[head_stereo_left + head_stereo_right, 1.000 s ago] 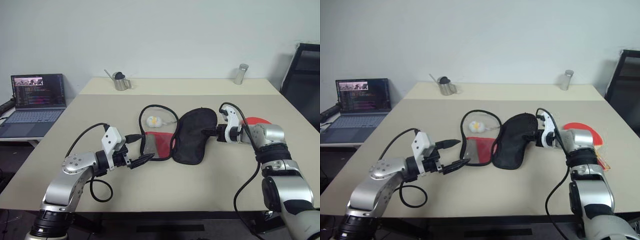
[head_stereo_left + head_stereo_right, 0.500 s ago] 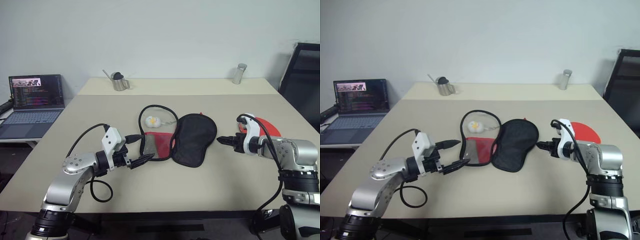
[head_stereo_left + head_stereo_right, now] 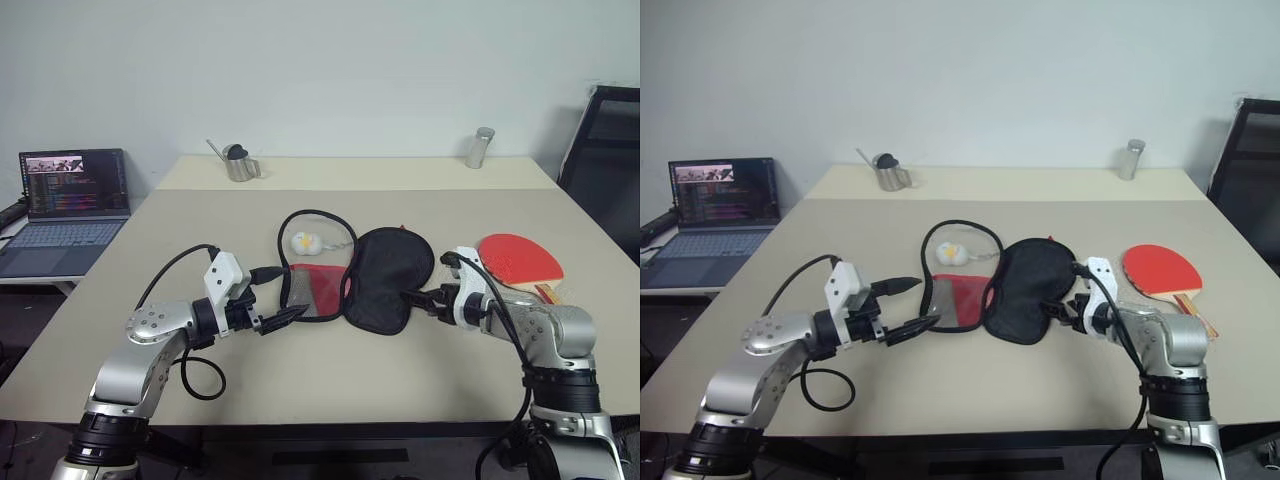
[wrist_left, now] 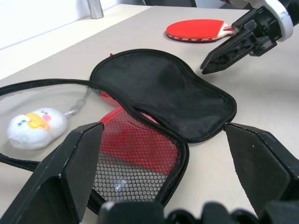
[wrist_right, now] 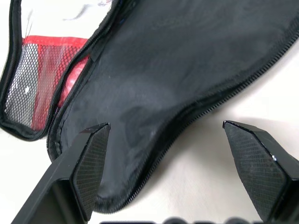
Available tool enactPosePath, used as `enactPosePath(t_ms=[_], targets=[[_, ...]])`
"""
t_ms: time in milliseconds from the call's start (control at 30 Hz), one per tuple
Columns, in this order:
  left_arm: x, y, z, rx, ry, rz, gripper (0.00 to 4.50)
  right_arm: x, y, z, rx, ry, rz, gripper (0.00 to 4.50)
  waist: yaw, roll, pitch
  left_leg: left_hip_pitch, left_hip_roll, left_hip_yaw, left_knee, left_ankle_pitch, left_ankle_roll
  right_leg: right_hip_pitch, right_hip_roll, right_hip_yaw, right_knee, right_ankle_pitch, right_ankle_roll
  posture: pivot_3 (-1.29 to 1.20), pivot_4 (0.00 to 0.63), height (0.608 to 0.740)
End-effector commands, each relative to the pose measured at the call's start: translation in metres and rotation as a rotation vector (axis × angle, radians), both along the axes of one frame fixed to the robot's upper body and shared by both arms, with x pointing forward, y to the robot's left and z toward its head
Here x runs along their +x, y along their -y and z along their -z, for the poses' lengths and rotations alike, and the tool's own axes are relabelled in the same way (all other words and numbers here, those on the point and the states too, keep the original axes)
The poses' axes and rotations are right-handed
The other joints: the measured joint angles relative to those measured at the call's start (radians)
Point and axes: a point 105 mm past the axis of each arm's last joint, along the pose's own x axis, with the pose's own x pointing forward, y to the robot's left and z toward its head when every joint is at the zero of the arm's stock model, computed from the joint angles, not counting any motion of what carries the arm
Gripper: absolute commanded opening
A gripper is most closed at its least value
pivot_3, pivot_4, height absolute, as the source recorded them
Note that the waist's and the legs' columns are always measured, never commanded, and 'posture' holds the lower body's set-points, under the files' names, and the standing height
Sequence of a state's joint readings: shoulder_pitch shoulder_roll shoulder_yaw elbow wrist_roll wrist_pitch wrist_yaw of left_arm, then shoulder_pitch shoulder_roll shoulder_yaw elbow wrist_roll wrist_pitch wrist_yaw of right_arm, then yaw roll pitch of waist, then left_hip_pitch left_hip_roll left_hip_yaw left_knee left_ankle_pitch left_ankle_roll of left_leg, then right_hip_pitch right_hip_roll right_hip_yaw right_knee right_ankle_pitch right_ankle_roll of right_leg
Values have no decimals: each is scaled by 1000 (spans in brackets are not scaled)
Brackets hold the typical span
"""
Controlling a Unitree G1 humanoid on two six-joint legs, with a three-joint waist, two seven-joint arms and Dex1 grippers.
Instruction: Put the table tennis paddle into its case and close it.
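Tabletop: opened case, paddle apart

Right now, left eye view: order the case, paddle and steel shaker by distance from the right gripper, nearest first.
1. case: just off the right gripper, toward the table's middle.
2. paddle: behind the gripper, on the robot's right.
3. steel shaker: at the table's far edge.

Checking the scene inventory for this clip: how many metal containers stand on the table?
2. A metal pitcher stands at the far edge toward the robot's left, and a metal shaker at the far edge toward its right. None seems hidden behind the arms.
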State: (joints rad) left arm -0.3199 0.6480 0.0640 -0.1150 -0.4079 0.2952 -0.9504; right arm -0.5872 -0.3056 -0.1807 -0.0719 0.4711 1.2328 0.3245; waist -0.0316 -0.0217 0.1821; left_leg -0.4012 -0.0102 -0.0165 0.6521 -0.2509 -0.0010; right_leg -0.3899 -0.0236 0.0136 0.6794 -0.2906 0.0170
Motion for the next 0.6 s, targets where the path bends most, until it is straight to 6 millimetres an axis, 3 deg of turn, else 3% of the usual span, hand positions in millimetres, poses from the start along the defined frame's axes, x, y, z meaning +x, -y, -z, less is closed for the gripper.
enactPosePath(t_ms=[33,167,367,600], targets=[[0,1,-11,8,54,9,4500,2,-12,-4,-3,54,-24,4234,0,0,0,0,0,0,0,0,0,0,0,0,0,0,0,0,150,740],[1,2,-12,9,57,8,4500,4,-22,2,-43,75,-48,4234,0,0,0,0,0,0,0,0,0,0,0,0,0,0,0,0,150,740],[1,1,-13,12,67,1,4500,8,-20,3,-62,97,-34,4234,0,0,0,0,0,0,0,0,0,0,0,0,0,0,0,0,150,740],[0,-3,-13,16,71,-15,4500,6,0,-21,-111,253,9,4234,1,0,0,0,0,0,0,0,0,0,0,0,0,0,0,0,150,740]])
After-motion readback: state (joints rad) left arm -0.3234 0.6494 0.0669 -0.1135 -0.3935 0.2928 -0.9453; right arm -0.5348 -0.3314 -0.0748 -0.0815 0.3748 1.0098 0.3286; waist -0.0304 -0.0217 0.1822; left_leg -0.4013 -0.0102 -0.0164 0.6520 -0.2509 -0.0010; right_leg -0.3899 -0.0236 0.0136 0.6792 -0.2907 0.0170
